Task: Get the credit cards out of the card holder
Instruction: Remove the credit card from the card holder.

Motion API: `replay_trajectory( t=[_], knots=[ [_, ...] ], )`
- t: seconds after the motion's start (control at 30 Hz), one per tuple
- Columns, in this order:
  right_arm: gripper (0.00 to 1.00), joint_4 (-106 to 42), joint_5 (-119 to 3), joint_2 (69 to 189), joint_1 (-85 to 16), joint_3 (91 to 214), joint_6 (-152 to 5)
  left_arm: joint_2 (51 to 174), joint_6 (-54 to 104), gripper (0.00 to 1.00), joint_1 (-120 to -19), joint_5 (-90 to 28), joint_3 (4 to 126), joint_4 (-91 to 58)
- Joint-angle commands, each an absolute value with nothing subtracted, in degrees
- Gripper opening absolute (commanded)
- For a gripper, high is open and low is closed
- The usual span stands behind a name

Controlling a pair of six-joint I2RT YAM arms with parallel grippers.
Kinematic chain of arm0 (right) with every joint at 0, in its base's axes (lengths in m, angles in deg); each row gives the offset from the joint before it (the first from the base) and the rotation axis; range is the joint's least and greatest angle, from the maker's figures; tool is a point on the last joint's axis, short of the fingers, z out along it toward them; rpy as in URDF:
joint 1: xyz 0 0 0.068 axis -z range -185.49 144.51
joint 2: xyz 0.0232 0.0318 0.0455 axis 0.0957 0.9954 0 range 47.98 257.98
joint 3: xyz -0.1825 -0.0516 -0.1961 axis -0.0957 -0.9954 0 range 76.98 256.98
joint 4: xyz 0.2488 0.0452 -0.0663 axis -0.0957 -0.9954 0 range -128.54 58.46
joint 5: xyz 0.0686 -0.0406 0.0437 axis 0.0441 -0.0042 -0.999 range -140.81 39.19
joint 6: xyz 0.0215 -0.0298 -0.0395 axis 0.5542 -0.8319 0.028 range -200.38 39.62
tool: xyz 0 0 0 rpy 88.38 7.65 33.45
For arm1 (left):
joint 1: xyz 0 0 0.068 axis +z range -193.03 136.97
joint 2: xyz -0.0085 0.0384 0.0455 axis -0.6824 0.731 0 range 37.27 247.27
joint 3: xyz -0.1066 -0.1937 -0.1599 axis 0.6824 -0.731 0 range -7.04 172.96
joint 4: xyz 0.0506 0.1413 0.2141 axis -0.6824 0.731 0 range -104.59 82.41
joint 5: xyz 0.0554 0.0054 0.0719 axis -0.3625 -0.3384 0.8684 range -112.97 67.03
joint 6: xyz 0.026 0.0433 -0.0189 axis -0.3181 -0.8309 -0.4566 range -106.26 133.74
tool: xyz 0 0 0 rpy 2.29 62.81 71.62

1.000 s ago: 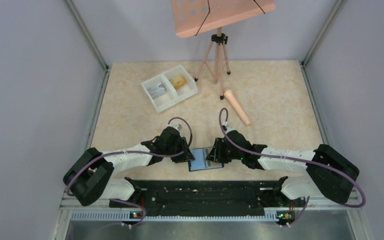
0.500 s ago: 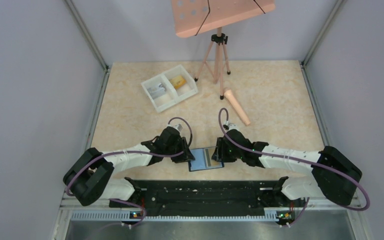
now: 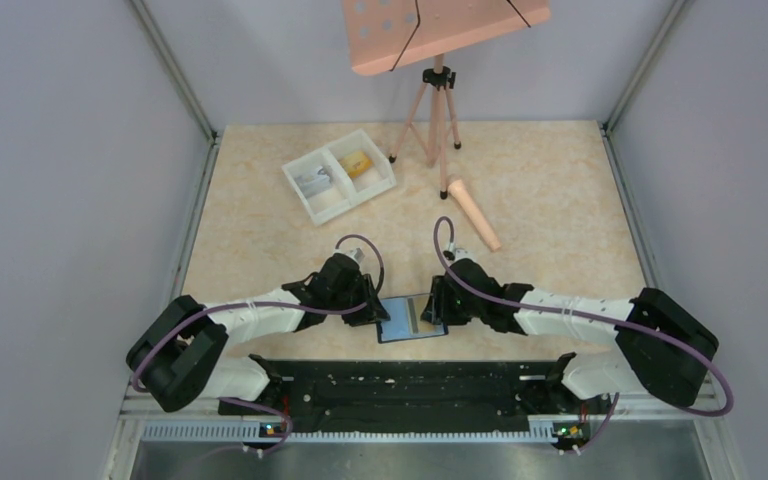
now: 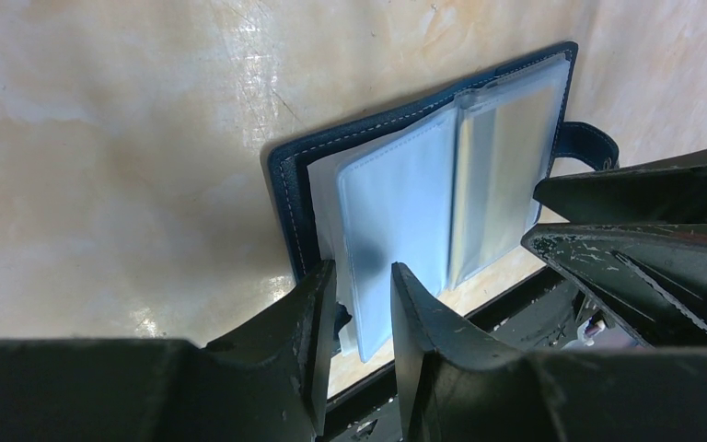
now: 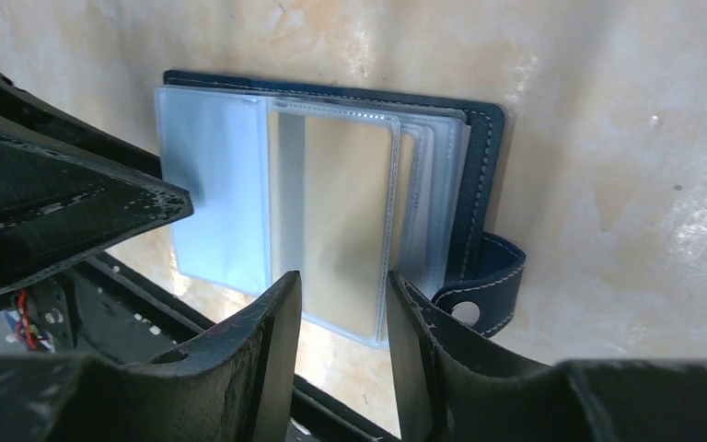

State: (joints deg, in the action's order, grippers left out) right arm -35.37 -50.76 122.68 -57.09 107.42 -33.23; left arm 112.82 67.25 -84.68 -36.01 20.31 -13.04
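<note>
At the near edge of the table [image 3: 560, 200], midway between my two arms, the blue card holder [image 3: 412, 318] lies open, its long axis along that edge. My left gripper [image 4: 364, 276] sits at its left leaf, part spread astride a pale sleeve page [image 4: 396, 212], not clamped. My right gripper [image 5: 343, 281] stands likewise astride the clear sleeve [image 5: 336, 212] on the right leaf. Whether a card is inside it, I cannot tell. Toward the far left corner, the white tray [image 3: 300, 197] holds a grey card [image 3: 312, 181] and a yellow card [image 3: 360, 162].
</note>
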Motion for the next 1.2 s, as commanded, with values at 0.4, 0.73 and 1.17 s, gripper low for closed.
replay_trajectory(
  t=[0.4, 0.73, 1.17],
  knots=[
    [0.37, -23.03, -56.31, 119.77, -56.72, 104.02, -28.76, 113.38, 67.44, 0.34, -84.69, -36.66, 19.15, -14.09],
    [0.36, -18.43, -58.99, 118.14, -56.68, 103.30, -28.05, 112.90, 67.66, 0.34, -84.67, -36.77, 19.13, -14.15],
    [0.35, -11.83, -64.91, 125.78, -57.49, 105.55, -27.30, 102.30, 68.81, 0.34, -83.82, -26.68, 21.70, -2.26]
  ],
)
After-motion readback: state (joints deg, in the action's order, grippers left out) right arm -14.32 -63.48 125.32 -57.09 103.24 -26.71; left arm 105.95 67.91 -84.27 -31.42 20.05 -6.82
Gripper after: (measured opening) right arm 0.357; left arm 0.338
